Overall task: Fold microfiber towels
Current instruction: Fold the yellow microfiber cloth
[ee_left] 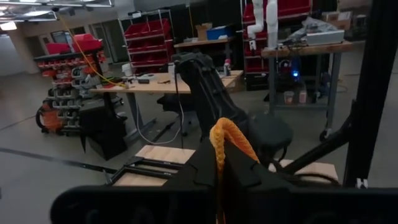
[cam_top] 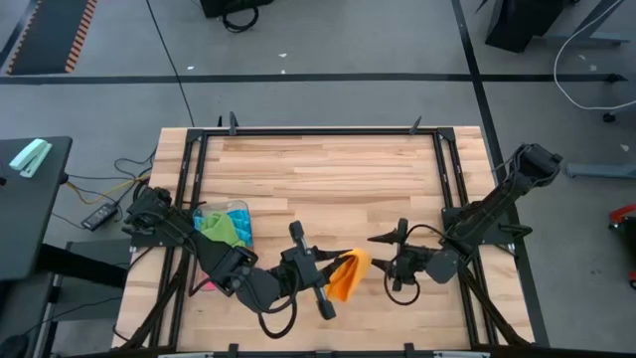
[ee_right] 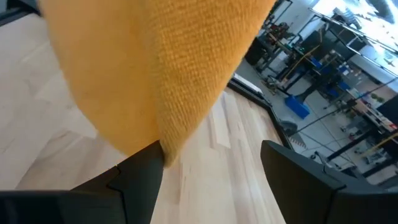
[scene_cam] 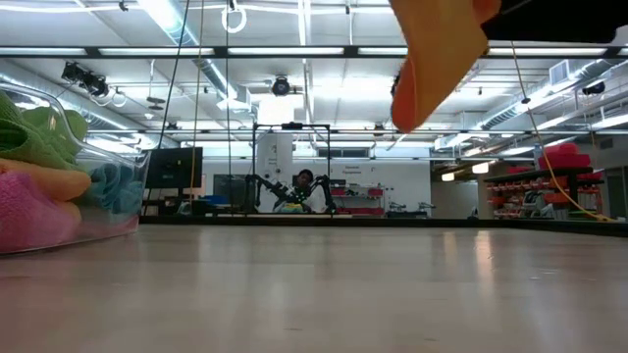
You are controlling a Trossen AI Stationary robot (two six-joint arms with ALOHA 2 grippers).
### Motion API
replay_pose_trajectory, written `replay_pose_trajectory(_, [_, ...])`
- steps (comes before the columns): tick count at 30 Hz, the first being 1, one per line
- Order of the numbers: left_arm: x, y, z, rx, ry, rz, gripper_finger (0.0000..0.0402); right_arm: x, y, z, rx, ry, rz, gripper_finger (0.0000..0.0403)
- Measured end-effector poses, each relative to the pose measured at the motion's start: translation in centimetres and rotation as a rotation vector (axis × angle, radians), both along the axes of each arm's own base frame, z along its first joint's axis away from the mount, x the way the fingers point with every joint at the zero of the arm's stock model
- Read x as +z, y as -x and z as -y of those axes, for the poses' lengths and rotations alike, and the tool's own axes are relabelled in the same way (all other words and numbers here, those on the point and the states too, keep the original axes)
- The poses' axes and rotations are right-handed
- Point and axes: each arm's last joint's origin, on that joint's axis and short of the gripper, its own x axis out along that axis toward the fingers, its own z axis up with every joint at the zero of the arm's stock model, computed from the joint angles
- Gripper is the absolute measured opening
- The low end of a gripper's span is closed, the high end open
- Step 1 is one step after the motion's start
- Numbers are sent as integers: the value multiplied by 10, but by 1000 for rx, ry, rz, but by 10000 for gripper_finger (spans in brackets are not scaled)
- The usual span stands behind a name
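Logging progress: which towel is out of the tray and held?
The orange towel, hanging above the table from the shut left tool. The green, blue and pink ones lie in the tray.

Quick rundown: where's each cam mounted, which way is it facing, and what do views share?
High: overhead, straight down on the wooden table; both arms show, left gripper shut on the orange microfiber towel, right gripper open.
Low: tabletop height, facing the room; towel hangs above, clear plastic tray beside.
Left wrist: past its fingers pinching the towel.
Right wrist: past open fingers toward the towel.
Shared: all four show the towel.
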Motion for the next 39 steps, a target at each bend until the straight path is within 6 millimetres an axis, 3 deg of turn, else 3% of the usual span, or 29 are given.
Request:
replay_pose_trajectory(6, [0,-4,-7,20,-7,0,35,8,-6,2,-7,0,62,274])
replay_pose_trajectory(11, [-7,-8,-15,44,-25,-59,17,14,0,-8,49,21,95,274])
replay_pose_trajectory(15, [-22,-13,-27,80,-11,-155,9,14,7,-15,78,11,98,274])
replay_pose_trajectory(20, [-46,-32,-46,159,3,-230,28,8,11,-18,92,0,60,274])
replay_pose_trajectory(27, [-69,-56,-67,170,61,-268,9,-1,12,-20,261,-89,-54,274])
replay_pose_trajectory(35, [-68,-67,-89,155,177,-223,33,-13,10,-21,243,-133,-117,274])
replay_pose_trajectory(39, [-65,-69,-91,152,179,-192,18,-25,4,-21,205,-116,-143,274])
